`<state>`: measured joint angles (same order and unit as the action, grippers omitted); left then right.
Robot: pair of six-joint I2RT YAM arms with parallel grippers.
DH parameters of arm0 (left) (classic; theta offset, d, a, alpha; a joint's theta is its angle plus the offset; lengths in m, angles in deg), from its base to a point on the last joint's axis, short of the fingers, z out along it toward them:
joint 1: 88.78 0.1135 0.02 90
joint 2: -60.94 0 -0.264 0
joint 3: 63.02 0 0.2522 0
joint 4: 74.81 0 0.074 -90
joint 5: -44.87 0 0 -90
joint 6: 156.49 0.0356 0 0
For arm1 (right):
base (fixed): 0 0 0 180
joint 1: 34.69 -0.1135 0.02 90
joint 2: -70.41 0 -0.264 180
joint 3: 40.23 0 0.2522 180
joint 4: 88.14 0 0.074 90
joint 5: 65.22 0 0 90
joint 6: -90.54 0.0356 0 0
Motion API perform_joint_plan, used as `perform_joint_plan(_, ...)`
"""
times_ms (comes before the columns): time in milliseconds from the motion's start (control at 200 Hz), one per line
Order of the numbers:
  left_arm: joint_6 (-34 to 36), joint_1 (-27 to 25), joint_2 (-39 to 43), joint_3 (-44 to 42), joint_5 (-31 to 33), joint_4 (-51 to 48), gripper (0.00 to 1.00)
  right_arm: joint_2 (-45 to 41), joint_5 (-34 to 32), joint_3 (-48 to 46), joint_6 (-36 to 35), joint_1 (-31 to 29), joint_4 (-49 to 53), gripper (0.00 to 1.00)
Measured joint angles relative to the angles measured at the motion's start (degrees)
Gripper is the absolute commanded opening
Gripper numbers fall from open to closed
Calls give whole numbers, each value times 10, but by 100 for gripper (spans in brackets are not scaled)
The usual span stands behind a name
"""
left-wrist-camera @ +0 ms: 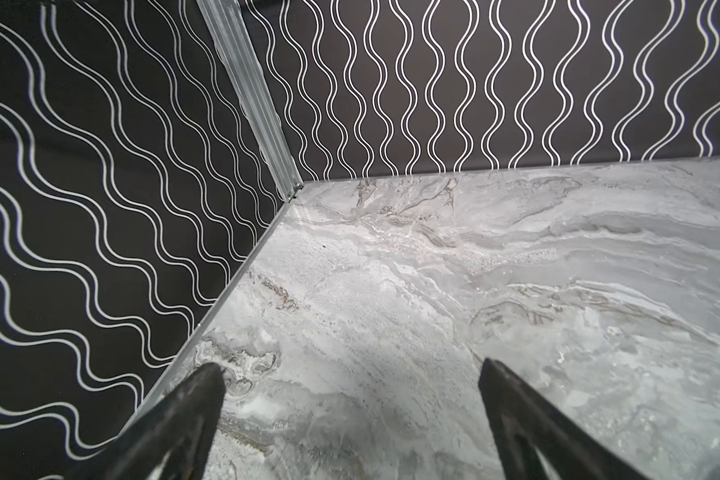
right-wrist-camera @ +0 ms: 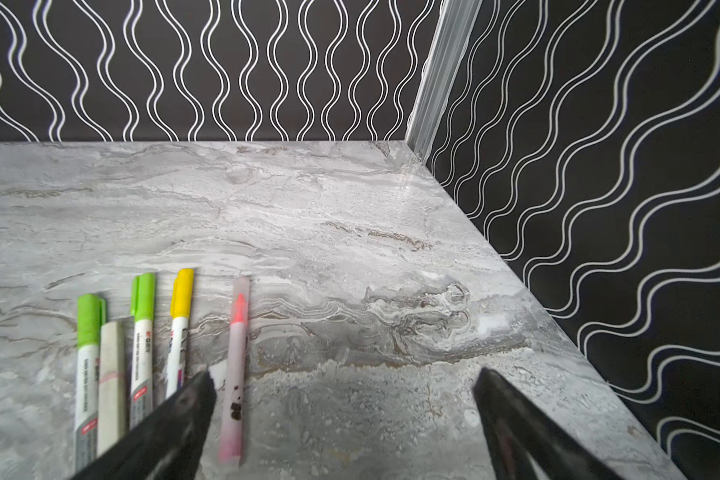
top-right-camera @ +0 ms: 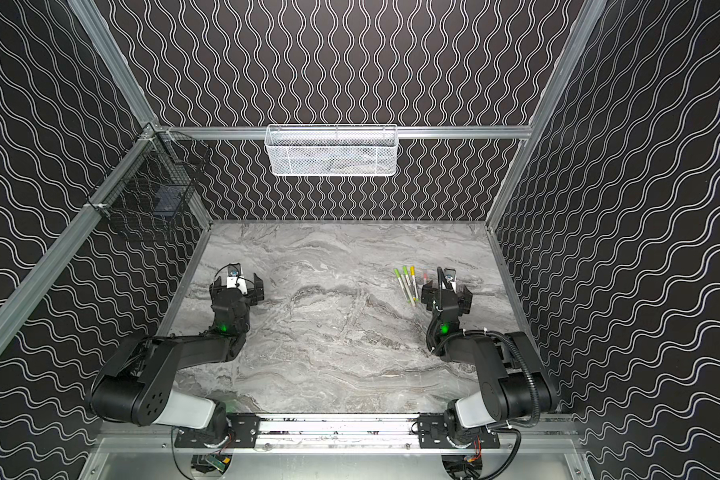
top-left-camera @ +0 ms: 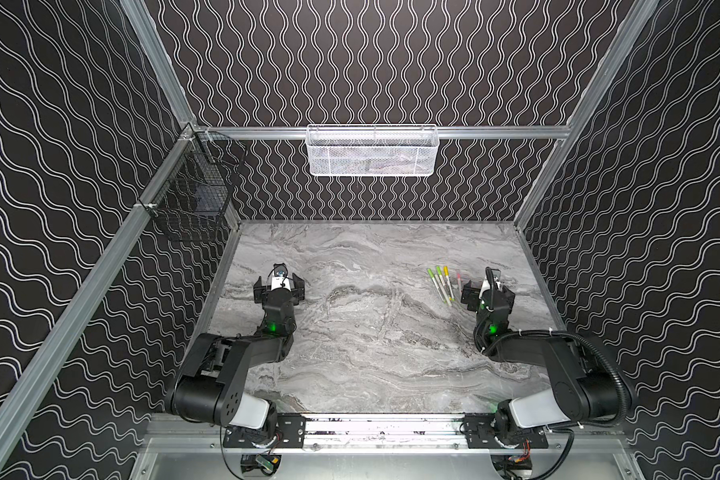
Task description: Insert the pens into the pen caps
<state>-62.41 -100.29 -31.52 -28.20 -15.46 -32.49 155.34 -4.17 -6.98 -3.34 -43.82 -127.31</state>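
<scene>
Surrounding marbled tabletop [top-left-camera: 371, 353], wavy-lined black walls [top-left-camera: 371, 62]

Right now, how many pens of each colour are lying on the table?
Green-capped pens: 2
Yellow-capped pen: 1
Pink pen in a see-through cap: 1
Plain white barrel, no coloured end in view: 1
Total: 5
</scene>
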Motion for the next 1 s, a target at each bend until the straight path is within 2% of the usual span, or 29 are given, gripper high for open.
perform_joint_plan(200,4,3,0,-24,-26,33,99,10,3,-24,15,30,-58,99)
perform_joint_plan(300,14,4,-44,-60,-52,113,98,12,20,-20,18,37,-61,100)
perform_joint_plan(631,21,10,-38,-33,-71,100,99,20,144,21,38,96,-13,99)
perform_joint_plan(776,20,12,-38,-31,-72,99,99,18,221,2,46,129,-20,100)
perform_joint_plan(916,20,12,-38,-31,-73,98,99,32,263,-38,48,136,-65,100)
perform_joint_plan(1001,20,13,-38,-31,-73,98,99,25,264,-37,47,134,-68,100)
